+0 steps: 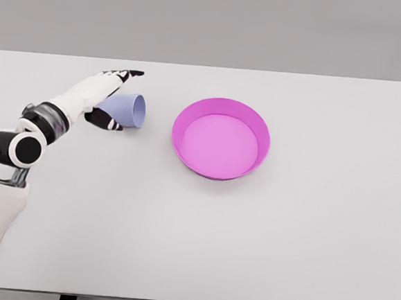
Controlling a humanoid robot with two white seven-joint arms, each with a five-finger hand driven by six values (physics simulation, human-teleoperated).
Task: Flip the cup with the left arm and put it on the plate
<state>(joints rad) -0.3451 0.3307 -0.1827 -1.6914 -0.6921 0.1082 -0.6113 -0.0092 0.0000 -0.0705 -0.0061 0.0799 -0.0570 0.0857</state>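
Note:
A pale blue cup (129, 110) lies on its side on the white table, its open mouth turned right toward the plate. The magenta plate (220, 139), round with a raised rim, sits a short way to the cup's right. My left hand (124, 99) reaches in from the lower left and straddles the cup's closed end. Its black-tipped fingers (125, 74) stretch out straight above the cup, and the thumb (105, 120) lies below it. The hand is open and the fingers are not wrapped round the cup. The right arm is out of view.
The white table (282, 254) spans the width of the view, with its front edge along the bottom. My left forearm and elbow (20, 148) lie over the table's left side.

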